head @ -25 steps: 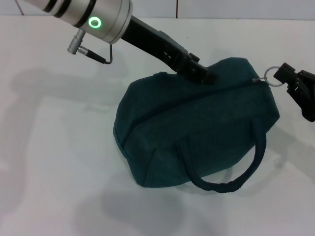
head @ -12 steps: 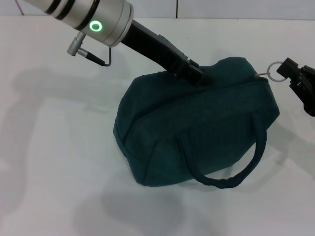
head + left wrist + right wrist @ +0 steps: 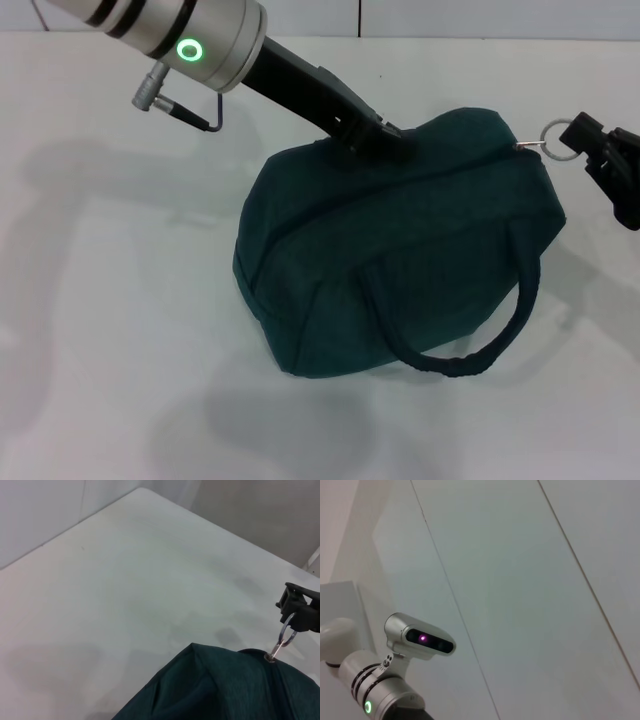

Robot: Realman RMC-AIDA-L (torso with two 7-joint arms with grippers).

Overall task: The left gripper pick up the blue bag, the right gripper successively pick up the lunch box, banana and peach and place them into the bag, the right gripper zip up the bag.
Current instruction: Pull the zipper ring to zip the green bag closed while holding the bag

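On the white table [image 3: 110, 300], near its middle, the blue bag [image 3: 400, 270] is seen standing upright with its top seam drawn shut from one end to the other and one rope handle [image 3: 470, 345] draped over the near face. The left gripper [image 3: 375, 133] is pressed against the upper rear fabric of the bag and is still closing on a fold there, though its fingertips are partly buried in the cloth. The right gripper [image 3: 592, 145] is positioned at the bag's right end, closed on the metal ring pull [image 3: 556, 137]; in the left wrist view the ring pull [image 3: 287, 635] is seen hooked in that claw and drawn taut from the slider at the seam's end. No lunch box, banana or peach is visible anywhere on the table, so all three are judged to be inside. The zip is judged to be at, or very close to, full travel. What remains is judged to be only release of the ring and of the fabric.
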